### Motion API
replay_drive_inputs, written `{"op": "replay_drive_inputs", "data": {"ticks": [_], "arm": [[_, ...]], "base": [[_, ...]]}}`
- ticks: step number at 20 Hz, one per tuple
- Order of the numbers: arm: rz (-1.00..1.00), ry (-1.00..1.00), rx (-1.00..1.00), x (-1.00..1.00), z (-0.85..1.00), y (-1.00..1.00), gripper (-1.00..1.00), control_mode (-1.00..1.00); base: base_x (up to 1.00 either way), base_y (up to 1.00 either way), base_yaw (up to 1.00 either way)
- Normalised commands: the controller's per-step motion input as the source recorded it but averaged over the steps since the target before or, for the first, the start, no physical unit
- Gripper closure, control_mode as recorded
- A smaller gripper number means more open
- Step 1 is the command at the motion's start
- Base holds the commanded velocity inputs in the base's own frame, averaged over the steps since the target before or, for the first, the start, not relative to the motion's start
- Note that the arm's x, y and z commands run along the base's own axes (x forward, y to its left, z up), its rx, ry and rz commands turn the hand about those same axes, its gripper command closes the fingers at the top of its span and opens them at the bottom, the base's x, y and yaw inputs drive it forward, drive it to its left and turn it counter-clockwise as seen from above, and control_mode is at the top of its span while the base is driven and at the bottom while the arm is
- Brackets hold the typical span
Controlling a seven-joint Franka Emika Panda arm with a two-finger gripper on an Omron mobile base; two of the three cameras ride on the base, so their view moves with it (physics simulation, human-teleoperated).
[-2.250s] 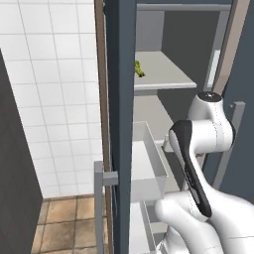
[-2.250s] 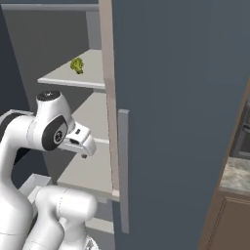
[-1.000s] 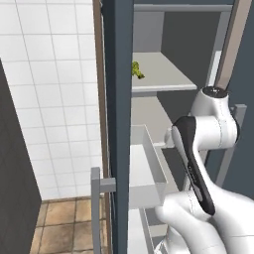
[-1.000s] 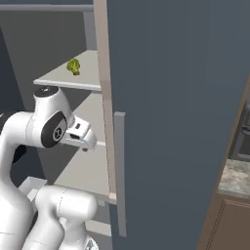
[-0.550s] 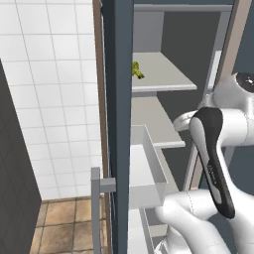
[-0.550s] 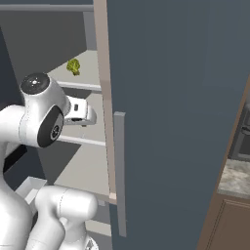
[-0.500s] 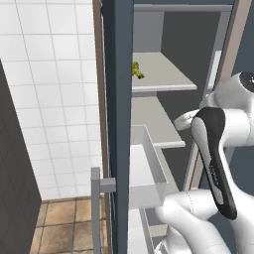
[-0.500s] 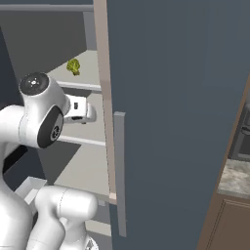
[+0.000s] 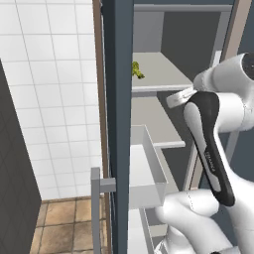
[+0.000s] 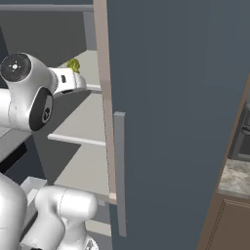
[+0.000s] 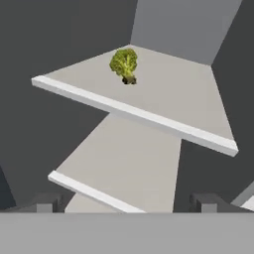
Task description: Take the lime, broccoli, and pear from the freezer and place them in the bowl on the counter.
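My end effector (image 11: 126, 201) is spread wide, empty, facing into the freezer (image 9: 119, 99). The broccoli (image 11: 124, 63) sits on its upper shelf (image 11: 149, 94), toward the front. It looks light, lumpy, crumbly; I'd pinch gently across the crown.

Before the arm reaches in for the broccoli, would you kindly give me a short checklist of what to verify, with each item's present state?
1. Freezer door open, shelves reachable: ok.
2. Broccoli in sight on the upper shelf, sitting alone with bare shelf around it: ok.
3. Gripper open and empty, jaws spread wide: ok.
4. Gripper lined up with the broccoli: not ok; it sits about level with the upper shelf's front edge and short of the broccoli.
5. Lime and pear located: cannot tell.
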Motion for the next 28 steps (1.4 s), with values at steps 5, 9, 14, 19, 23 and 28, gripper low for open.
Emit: {"op": "replay_drive_inputs", "data": {"ticks": [5,9,14,19,23,28], "arm": [[0.03,-0.11,0.03,0.37,0.61,0.1,-1.0,-1.0],[0.01,-0.02,0.0,0.74,0.02,0.19,-1.0,-1.0],[0.0,0.02,0.0,0.98,0.0,0.44,-1.0,-1.0],[0.0,0.0,0.0,0.9,0.0,0.48,-1.0,-1.0],[0.01,0.03,0.0,0.27,0.0,0.12,-1.0,-1.0],[0.0,0.08,-0.02,0.4,-0.27,0.0,-1.0,-1.0]], "base": [[0.0,0.0,0.0],[0.0,0.0,0.0],[0.0,0.0,0.0],[0.0,0.0,0.0],[0.0,0.0,0.0],[0.0,0.0,0.0]]}}
